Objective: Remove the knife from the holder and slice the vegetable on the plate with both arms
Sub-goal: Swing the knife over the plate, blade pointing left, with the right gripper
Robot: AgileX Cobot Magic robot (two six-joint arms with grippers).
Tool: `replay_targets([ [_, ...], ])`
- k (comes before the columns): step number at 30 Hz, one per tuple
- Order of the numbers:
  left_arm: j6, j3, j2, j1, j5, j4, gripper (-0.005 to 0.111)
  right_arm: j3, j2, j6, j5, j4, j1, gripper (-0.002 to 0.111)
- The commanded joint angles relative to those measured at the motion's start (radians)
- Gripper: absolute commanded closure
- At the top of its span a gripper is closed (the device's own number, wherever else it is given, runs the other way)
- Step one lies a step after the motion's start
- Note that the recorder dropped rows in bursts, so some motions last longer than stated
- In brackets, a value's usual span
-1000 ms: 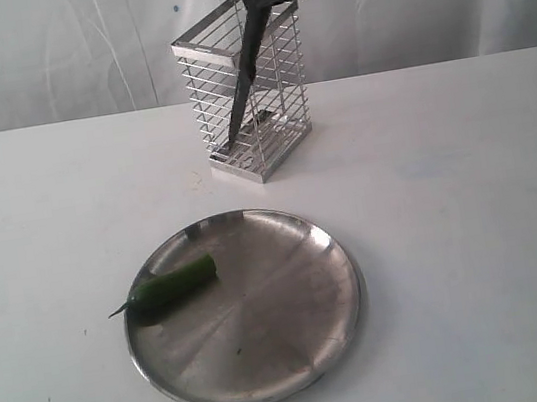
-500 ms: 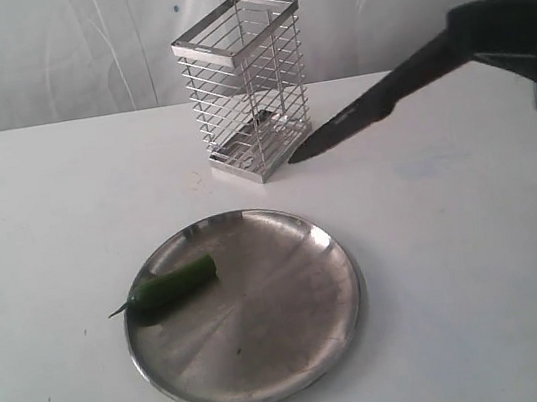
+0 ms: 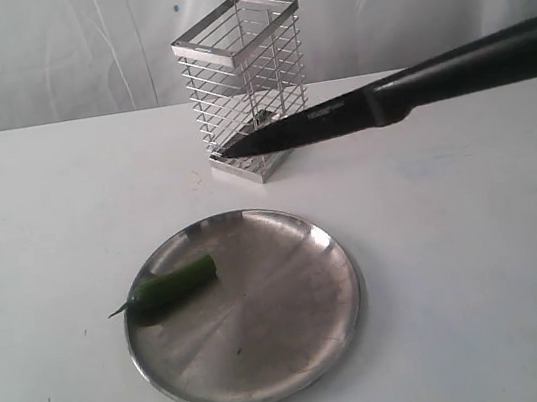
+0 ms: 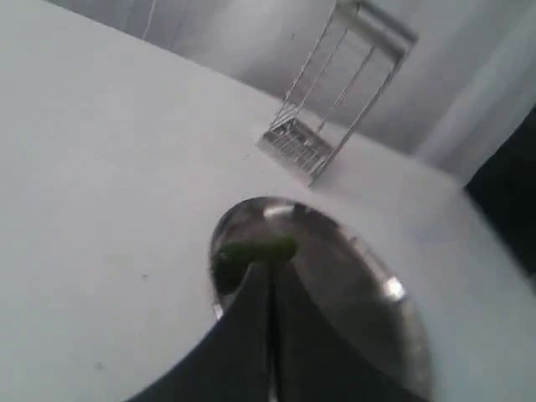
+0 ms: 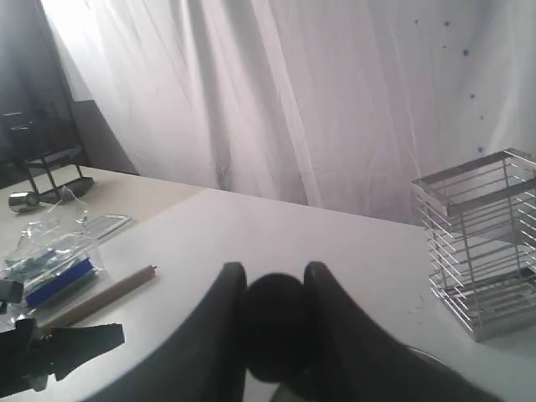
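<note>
white table (image 3: 480, 260), knife (image 3: 356, 107) in right fingers (image 5: 222, 327), vegetable (image 3: 172, 284) on plate (image 3: 271, 352)

The slim pointed knife (image 3: 405, 97) is black from tip to handle, with faint pale lettering on the blade. The tall wire holder (image 3: 243, 83) is bright chrome with horizontal bars; the small elongated vegetable (image 3: 172, 284) is dark green, the round steel plate (image 3: 286, 320) dull streaky silver-grey. The flat bench (image 3: 480, 260) and cloth backdrop (image 3: 44, 52) are plain white.

The jaws meet tight before the vegetable (image 4: 254, 251) on the plate (image 4: 356, 264) (near its rim); the holder (image 4: 295, 144) stands beyond.
</note>
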Motion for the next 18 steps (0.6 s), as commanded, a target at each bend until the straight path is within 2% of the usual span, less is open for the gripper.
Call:
replay_targets([
  [1,-0.086,-0.014,-0.005,0.004,-0.048,-0.186,0.107,0.004,0.049,-0.131,0.018,0.124,0.001,0.108],
  [3,-0.089,-0.102,-0.005,-0.01,0.091,-0.204,0.107,0.002,0.091,-0.231,0.022,0.21,0.001,0.108],
  [4,0.023,-0.193,-0.005,-0.023,0.205,-0.247,0.107,-0.012,0.122,-0.318,0.02,0.285,0.001,0.108],
  [5,0.118,-0.234,-0.005,-0.026,0.245,-0.316,0.107,-0.023,0.14,-0.375,0.022,0.342,0.001,0.108],
  [6,0.344,-0.294,0.01,-0.026,0.299,-0.514,0.107,-0.045,0.172,-0.454,0.038,0.426,0.001,0.108],
  [7,0.472,-0.317,0.034,-0.026,0.329,-0.613,0.107,-0.062,0.192,-0.504,0.061,0.48,0.001,0.108],
  [8,0.71,-0.333,0.091,-0.026,0.39,-0.759,0.107,-0.083,0.217,-0.553,0.1,0.535,0.001,0.108],
  [10,0.906,-0.33,0.163,-0.026,0.452,-0.855,0.106,-0.107,0.24,-0.563,0.132,0.558,0.001,0.108],
  [16,1.233,-0.294,0.436,-0.026,0.438,-1.105,0.089,-0.122,0.254,-0.563,0.136,0.563,0.001,0.108],
  [18,1.359,-0.294,0.526,-0.026,0.495,-1.161,0.086,-0.122,0.262,-0.563,0.124,0.573,0.001,0.108],
])
